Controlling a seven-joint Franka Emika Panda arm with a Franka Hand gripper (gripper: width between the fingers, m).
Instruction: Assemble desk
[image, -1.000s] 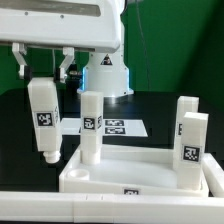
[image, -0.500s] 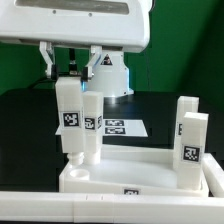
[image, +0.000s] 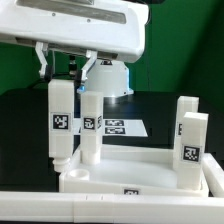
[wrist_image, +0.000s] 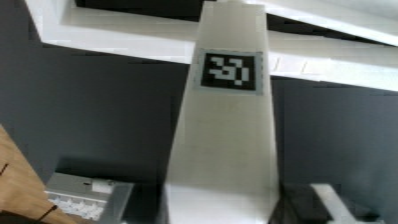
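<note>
Exterior view, from its left to its right. The tool (image: 62, 72), hanging under the white arm housing, is clamped on the top of a white block leg (image: 60, 122), which hangs upright with its lower end just above the near corner of the tabletop panel (image: 140, 170) on the exterior view's left; whether it touches the socket cannot be told. This leg bears a black-and-white square marker (image: 60, 122); the pattern carries no readable writing. Just beside it stands a second leg (image: 91, 125), upright in the panel. Behind, the marker board (image: 120, 127) lies flat on the black surface (image: 20, 125). Two more legs (image: 193, 145) stand upright at the panel's corners on the exterior view's right. In the wrist view, the held leg (wrist_image: 226, 130) runs lengthwise, marker facing the camera.
</note>
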